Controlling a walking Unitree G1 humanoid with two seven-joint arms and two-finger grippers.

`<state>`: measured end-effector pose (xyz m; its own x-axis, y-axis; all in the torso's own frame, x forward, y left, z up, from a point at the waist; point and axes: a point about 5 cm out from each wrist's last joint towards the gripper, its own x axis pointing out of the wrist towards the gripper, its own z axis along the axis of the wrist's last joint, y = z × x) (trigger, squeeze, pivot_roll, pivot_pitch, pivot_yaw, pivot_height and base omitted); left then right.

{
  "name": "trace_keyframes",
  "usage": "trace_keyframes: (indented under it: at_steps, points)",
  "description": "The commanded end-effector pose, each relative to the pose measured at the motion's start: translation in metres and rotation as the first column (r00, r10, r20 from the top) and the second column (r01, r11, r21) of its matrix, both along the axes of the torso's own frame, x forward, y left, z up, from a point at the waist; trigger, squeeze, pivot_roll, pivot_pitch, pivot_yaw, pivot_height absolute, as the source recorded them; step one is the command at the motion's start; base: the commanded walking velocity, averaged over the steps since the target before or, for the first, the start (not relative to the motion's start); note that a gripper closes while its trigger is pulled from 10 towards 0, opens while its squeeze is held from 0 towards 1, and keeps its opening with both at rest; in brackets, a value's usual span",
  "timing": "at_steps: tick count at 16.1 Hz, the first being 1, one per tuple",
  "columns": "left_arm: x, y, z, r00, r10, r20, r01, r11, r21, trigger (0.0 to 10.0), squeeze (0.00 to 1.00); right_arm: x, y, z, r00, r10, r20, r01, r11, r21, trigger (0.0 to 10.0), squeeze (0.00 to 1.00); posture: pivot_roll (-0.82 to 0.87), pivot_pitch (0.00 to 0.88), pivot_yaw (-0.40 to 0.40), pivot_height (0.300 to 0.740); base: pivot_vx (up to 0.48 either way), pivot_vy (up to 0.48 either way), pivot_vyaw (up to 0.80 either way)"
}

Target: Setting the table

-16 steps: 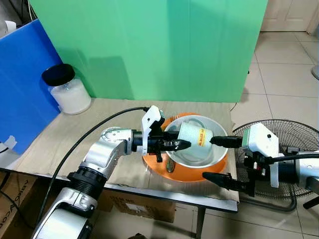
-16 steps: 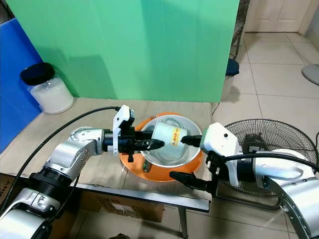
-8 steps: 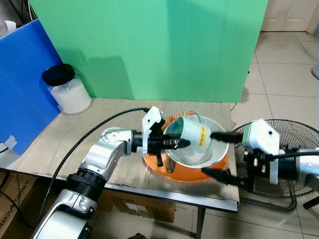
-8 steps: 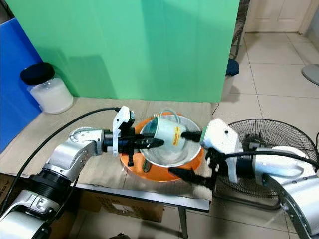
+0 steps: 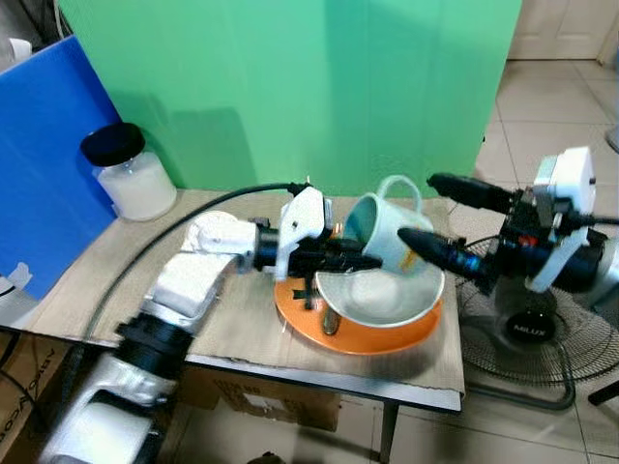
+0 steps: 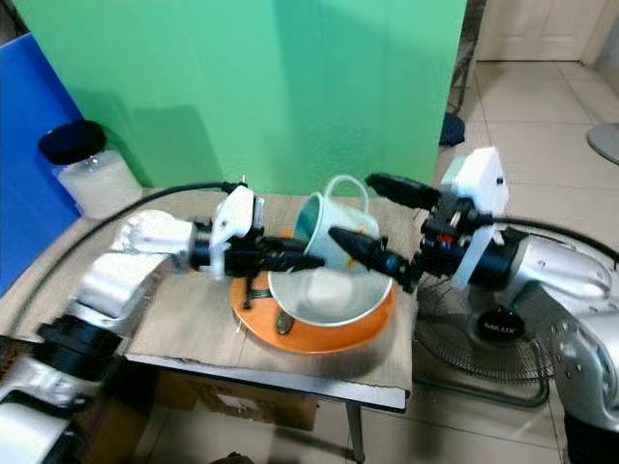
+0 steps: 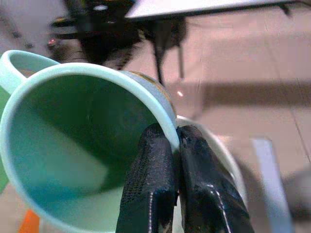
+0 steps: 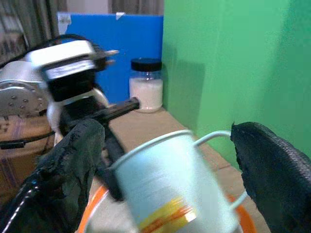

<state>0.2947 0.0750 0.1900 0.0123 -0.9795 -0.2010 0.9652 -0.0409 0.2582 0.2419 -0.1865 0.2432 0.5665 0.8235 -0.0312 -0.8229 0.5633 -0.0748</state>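
The pale green mug (image 5: 385, 232) has come up out of the white bowl (image 5: 379, 298), where it lay on its side a second ago, and now hangs tilted above the bowl's rim, handle up. The left gripper (image 7: 164, 154) has its fingers pinched tight on the mug's rim, while the right gripper (image 5: 443, 217) has lifted clear of the bench (image 5: 116, 280), fingers spread wide either side of the mug without holding it. With the mug freed from the bowl and orange plate (image 5: 353, 333), setting it down beside them looks like the next step.

Left end effector (image 5: 360, 259) fingers pinched together on mug rim; right end effector (image 5: 432, 215) spread wide, raised.
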Motion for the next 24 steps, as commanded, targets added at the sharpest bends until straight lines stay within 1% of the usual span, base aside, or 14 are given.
trace_keyframes:
  at_steps: [1, 2, 3, 4, 5, 7, 11, 12, 13, 17, 20, 21, 22, 24]
  points:
    - [-0.005, 0.002, 0.012, 0.996, -0.061, 0.059, 0.059, 0.998, 0.027, 0.0, 0.0, 0.001, 0.001, 0.003, 1.0, 0.016, 0.001, -0.016, 1.0, 0.022, 10.0, 1.0, 0.01, 0.0, 0.149, 0.74, 0.0, 0.0, 0.0]
    - [-0.012, 0.005, 0.017, 0.99, -0.117, 0.073, 0.112, 0.992, 0.057, 0.0, 0.0, 0.002, 0.0, 0.004, 1.0, 0.025, -0.004, -0.024, 0.999, 0.036, 10.0, 1.0, 0.02, 0.0, 0.143, 0.74, 0.0, 0.0, 0.0]
    - [-0.023, 0.011, 0.022, 0.974, -0.206, 0.09, 0.195, 0.974, 0.115, 0.0, 0.0, 0.005, -0.001, 0.007, 1.0, 0.03, -0.004, -0.029, 0.998, 0.056, 10.0, 1.0, 0.02, 0.0, 0.143, 0.74, 0.0, 0.0, 0.0]
    - [-0.028, 0.014, 0.025, 0.966, -0.24, 0.094, 0.226, 0.964, 0.138, 0.0, 0.0, 0.006, -0.002, 0.008, 0.999, 0.034, -0.004, -0.034, 0.997, 0.07, 10.0, 1.0, 0.02, 0.0, 0.143, 0.74, 0.0, 0.0, 0.0]
    - [-0.039, 0.02, 0.029, 0.942, -0.317, 0.115, 0.29, 0.936, 0.199, 0.0, 0.0, 0.007, -0.004, 0.01, 0.997, 0.073, -0.017, -0.071, 0.992, 0.102, 10.0, 1.0, 0.03, 0.0, 0.134, 0.74, 0.0, 0.0, 0.0]
    - [-0.046, 0.023, 0.033, 0.92, -0.37, 0.127, 0.334, 0.911, 0.241, 0.0, 0.0, 0.001, -0.001, 0.005, 0.985, 0.161, -0.056, -0.155, 0.984, 0.092, 10.0, 1.0, 0.03, 0.0, 0.128, 0.74, 0.0, 0.0, 0.0]
    - [-0.046, 0.031, 0.038, 0.903, -0.41, 0.128, 0.355, 0.88, 0.317, 0.0, 0.0, -0.014, 0.003, -0.012, 0.937, 0.303, -0.174, -0.296, 0.953, 0.066, 10.0, 1.0, 0.04, 0.0, 0.123, 0.74, 0.0, 0.0, 0.0]
    - [-0.046, 0.033, 0.038, 0.901, -0.414, 0.127, 0.355, 0.874, 0.33, 0.0, 0.0, -0.016, 0.003, -0.015, 0.93, 0.313, -0.191, -0.309, 0.95, 0.047, 10.0, 0.71, 0.04, 0.0, 0.123, 0.74, 0.0, 0.0, 0.0]
    - [-0.047, 0.035, 0.037, 0.898, -0.421, 0.129, 0.357, 0.867, 0.347, 0.0, 0.0, -0.017, 0.002, -0.02, 0.924, 0.315, -0.216, -0.321, 0.947, 0.011, 10.0, 0.0, 0.04, 0.0, 0.121, 0.74, 0.0, 0.0, 0.0]
    - [-0.056, 0.033, 0.034, 0.878, -0.464, 0.117, 0.398, 0.844, 0.36, 0.0, 0.0, -0.006, 0.001, -0.03, 0.947, 0.224, -0.229, -0.243, 0.968, -0.06, 10.0, 0.0, 0.04, 0.0, 0.119, 0.74, 0.0, 0.0, 0.0]
    - [-0.058, 0.032, 0.034, 0.866, -0.485, 0.122, 0.411, 0.828, 0.381, 0.0, 0.0, -0.009, 0.003, -0.033, 0.938, 0.248, -0.244, -0.271, 0.96, -0.065, 10.0, 0.0, 0.04, 0.0, 0.116, 0.74, 0.0, 0.0, 0.0]
    - [-0.058, 0.033, 0.032, 0.863, -0.49, 0.118, 0.413, 0.821, 0.394, 0.0, 0.0, -0.014, 0.004, -0.035, 0.915, 0.293, -0.276, -0.316, 0.948, -0.042, 0.0, 0.0, 0.04, 0.0, 0.117, 0.74, 0.0, 0.0, 0.0]
    - [-0.058, 0.033, 0.032, 0.863, -0.49, 0.118, 0.413, 0.821, 0.394, 0.0, 0.0, -0.014, 0.004, -0.035, 0.915, 0.293, -0.276, -0.316, 0.948, -0.042, 0.0, 0.0, 0.04, 0.0, 0.117, 0.74, 0.0, 0.0, 0.0]
    - [-0.056, 0.035, 0.032, 0.867, -0.485, 0.118, 0.402, 0.819, 0.409, 0.0, 0.0, -0.024, 0.004, -0.039, 0.879, 0.354, -0.321, -0.384, 0.923, -0.034, 0.0, 0.0, 0.04, 0.0, 0.117, 0.74, 0.0, 0.0, 0.0]
